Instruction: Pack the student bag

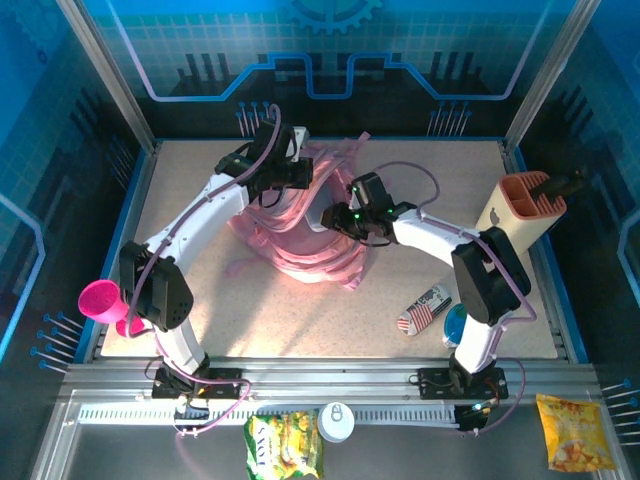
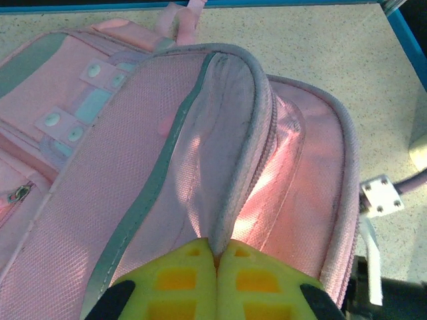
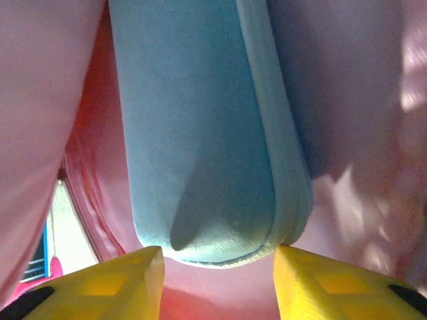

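The pink student bag (image 1: 300, 240) stands in the middle of the table, its top pulled open. My left gripper (image 1: 300, 172) is shut on the bag's padded upper edge (image 2: 233, 167); the two yellow fingertips (image 2: 217, 248) pinch the fabric fold between them. My right gripper (image 1: 335, 215) reaches into the bag's mouth from the right. In the right wrist view a light blue soft pouch (image 3: 200, 133) lies inside the pink lining (image 3: 40, 100). The right gripper (image 3: 213, 257) has its jaws apart, with the tips at the pouch's near end, which is wider than the gap.
A beige-and-orange pen holder (image 1: 525, 205) stands at the right edge. A pink cup (image 1: 100, 300) sits at the left edge. A flag-patterned item (image 1: 425, 308) and a blue object (image 1: 455, 322) lie near the right arm's base. Snack packs (image 1: 283, 445) (image 1: 572, 432) lie below the table's front rail.
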You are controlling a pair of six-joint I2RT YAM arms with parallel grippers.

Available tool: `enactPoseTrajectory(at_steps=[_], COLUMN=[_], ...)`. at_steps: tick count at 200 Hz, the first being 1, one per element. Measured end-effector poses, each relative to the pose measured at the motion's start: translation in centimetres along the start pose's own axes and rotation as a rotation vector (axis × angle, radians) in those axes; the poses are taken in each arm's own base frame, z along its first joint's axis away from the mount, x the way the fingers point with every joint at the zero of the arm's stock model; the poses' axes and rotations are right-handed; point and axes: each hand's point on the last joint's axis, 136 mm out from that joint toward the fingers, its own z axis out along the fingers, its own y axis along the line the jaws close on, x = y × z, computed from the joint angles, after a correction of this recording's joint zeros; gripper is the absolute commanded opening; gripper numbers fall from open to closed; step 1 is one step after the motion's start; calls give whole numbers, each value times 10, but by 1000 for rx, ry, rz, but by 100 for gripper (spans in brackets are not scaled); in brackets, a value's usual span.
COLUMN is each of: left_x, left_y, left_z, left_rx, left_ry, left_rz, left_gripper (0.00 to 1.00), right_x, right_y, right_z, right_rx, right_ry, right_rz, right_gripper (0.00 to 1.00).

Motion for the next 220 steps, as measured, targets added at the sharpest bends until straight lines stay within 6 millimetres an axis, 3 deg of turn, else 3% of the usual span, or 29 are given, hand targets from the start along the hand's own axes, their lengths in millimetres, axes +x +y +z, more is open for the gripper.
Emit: enactPoseTrajectory(at_steps=[40,70,107,145,177,220], left_x=[1,2,2,-2,-2,-1], left_y=[-5,-8,-9,-7,-7,-10], left_z=[0,0,0,0,0,2], left_rx=[27,45,50,50,51,67], left_ry=[9,15,16,1,0,7], left_rz=[-8,-26,-37,-54,-55,-70], left_gripper=[0,0,0,0,0,0], right_x=[-22,-35,-57,-66,-50,-44], right_y=[10,10,25,34,14,5], right_z=[22,43,62,68,46,-38], right_rx=[-33,-56,-110,-172,-157,-151], right_ry=[-40,-61,-100,-106,-103,-200], right_rz=[0,33,35,30,40,19], right_gripper=[41,31,26,31,43,60])
